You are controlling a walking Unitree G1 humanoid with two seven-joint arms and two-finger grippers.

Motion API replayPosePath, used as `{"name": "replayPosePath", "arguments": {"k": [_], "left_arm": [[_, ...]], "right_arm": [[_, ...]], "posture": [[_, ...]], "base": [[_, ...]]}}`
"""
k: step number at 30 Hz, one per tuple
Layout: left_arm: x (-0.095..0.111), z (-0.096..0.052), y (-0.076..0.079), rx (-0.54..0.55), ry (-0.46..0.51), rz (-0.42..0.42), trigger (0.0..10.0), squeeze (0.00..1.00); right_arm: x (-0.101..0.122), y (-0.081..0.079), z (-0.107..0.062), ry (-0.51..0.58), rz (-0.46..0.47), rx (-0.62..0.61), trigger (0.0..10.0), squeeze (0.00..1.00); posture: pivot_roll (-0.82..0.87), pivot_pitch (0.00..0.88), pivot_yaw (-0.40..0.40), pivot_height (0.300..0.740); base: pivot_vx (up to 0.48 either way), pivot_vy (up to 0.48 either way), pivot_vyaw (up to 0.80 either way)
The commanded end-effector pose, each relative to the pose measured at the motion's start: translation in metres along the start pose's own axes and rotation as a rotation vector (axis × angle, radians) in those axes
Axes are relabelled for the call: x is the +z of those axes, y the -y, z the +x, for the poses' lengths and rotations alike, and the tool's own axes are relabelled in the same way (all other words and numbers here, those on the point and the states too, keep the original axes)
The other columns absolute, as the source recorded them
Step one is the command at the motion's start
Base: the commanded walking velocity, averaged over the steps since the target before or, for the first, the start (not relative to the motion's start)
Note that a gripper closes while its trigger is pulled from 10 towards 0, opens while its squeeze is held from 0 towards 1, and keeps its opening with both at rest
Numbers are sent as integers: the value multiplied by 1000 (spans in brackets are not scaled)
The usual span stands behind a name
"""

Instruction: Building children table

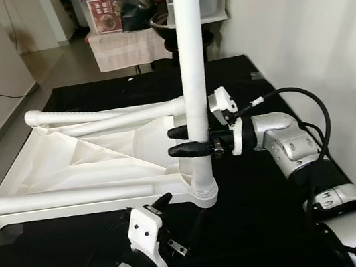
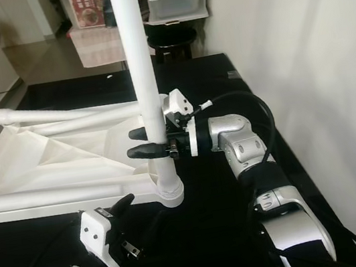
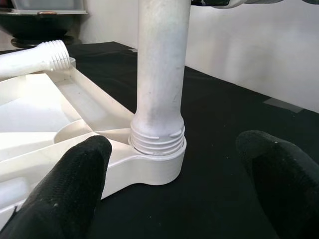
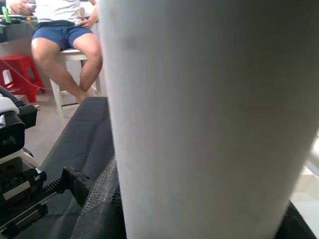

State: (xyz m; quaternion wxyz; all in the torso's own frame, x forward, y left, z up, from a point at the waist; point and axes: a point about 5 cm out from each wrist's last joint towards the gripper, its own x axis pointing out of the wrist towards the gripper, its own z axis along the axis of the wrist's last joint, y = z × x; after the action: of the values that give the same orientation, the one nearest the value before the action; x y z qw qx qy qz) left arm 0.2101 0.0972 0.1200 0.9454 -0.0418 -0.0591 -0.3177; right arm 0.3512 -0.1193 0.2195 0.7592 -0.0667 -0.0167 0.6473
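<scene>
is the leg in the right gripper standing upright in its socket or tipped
Upright: the leg rises straight from the tabletop's corner socket, threads partly showing, right gripper clamped round it.

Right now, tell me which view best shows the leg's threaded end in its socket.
Left wrist view: the upright leg's threads sit close-up at the socket collar. Both eye views show that joint small; the right wrist view shows bare tube.

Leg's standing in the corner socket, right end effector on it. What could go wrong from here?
1. The threads at the foot of the upright leg show above the corner socket, so it looks only partly seated; it may cross-thread or tip if released.
2. The right end effector grips low on a long leg, so leverage could tilt it.
3. The left end effector is open beside the tabletop, not holding it; twisting may slide it.
</scene>
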Motion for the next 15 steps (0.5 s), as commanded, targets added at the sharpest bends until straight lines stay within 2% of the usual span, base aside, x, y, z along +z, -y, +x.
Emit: {"name": "replayPosePath", "arguments": {"k": [1, 2, 3, 4, 5, 6, 7, 8, 9, 10, 11, 12, 14, 15], "left_arm": [[-3, -2, -1, 7, -9, 3, 10000, 0], [-1, -3, -1, 10, -7, 4, 10000, 0], [-1, -3, -1, 10, -7, 4, 10000, 0], [-1, -4, -1, 12, -6, 4, 10000, 0], [0, -5, -1, 15, -6, 4, 10000, 0], [0, -5, -1, 15, -6, 4, 10000, 0], [1, -5, -2, 17, -5, 5, 10000, 0], [1, -6, -3, 18, -4, 4, 10000, 0], [2, -6, -3, 19, -3, 4, 10000, 0], [2, -6, -3, 19, -3, 4, 10000, 0], [2, -6, -3, 18, -3, 3, 10000, 0], [2, -6, -4, 17, -4, 2, 10000, 0], [2, -6, -5, 15, -4, 2, 10000, 0], [2, -5, -5, 9, -5, -4, 10000, 0]], "right_arm": [[2, 0, 3, -12, -40, -19, 0, 0], [-3, -1, -1, -18, -22, -96, 0, 0], [-3, -1, -1, -18, -22, -96, 0, 0], [-10, -3, 0, -22, -2, -206, 0, 0], [-18, -3, 2, 19, -14, -459, 0, 0], [-18, -3, 2, 19, -14, -459, 0, 0], [-22, 1, -5, 119, 14, -857, 0, 0], [-46, -20, -8, 78, 119, -977, 0, 0], [-61, -37, -9, 40, 191, -1012, 0, 0], [-61, -37, -9, 40, 191, -1012, 0, 0], [-70, -49, -6, 4, 182, -1000, 0, 0], [-75, -54, -3, -15, 204, -969, 0, 0], [-76, -53, -2, -13, 208, -977, 0, 0], [-75, -50, 1, -24, 181, -957, 0, 0]], "posture": [[34, 4, 4, 740], [33, 11, 4, 740], [33, 11, 4, 740], [33, 18, 4, 740], [30, 22, 4, 740], [30, 22, 4, 740], [25, 26, 5, 740], [13, 33, 9, 740], [13, 33, 9, 740], [13, 33, 9, 740], [1, 37, 22, 740], [-17, 32, 28, 740], [-17, 32, 28, 740], [-12, 29, 20, 740]], "base": [[0, 0, 0], [0, 0, 0], [0, 0, 0], [0, 0, 0], [0, 0, 0], [0, 0, 0], [0, 0, 0], [0, 0, 0], [0, 0, 0], [0, 0, 0], [0, 0, 0], [0, 0, 0], [0, 0, 0], [0, 0, 0]]}}
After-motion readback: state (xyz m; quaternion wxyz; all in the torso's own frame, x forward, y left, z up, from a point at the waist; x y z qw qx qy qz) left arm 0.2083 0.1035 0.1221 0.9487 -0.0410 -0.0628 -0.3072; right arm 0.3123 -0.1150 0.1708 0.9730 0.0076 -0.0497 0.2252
